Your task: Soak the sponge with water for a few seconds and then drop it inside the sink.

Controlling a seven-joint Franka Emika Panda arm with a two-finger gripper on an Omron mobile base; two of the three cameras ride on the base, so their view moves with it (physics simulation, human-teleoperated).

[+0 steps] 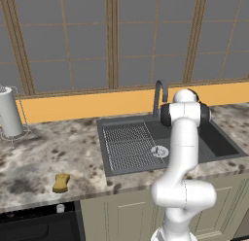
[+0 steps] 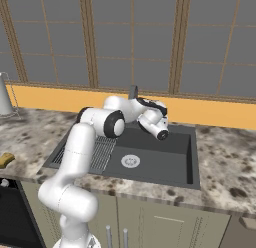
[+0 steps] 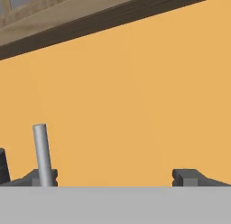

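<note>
The mustard-yellow sponge (image 1: 61, 182) lies on the speckled counter to the left of the sink (image 1: 220, 144), well away from the arm; it also sits at the left edge of the right base view (image 2: 6, 159). The arm reaches over the dark grey sink (image 2: 162, 164) toward the dark faucet (image 1: 160, 95) at the back. In the hand view my gripper (image 3: 116, 178) is open, its fingertips (image 3: 188, 177) far apart with nothing between them. It faces the orange backsplash, and an upright grey rod (image 3: 41, 153) stands beside the left fingertip. The water is out of view.
A ribbed drainboard (image 1: 129, 145) fills the sink's left part, with a round silver drain (image 2: 130, 161) beside it. A grey cylinder in a wire stand (image 1: 9, 113) sits at the counter's far left. A dark appliance front (image 1: 39, 225) lies below the sponge. Windows run behind the counter.
</note>
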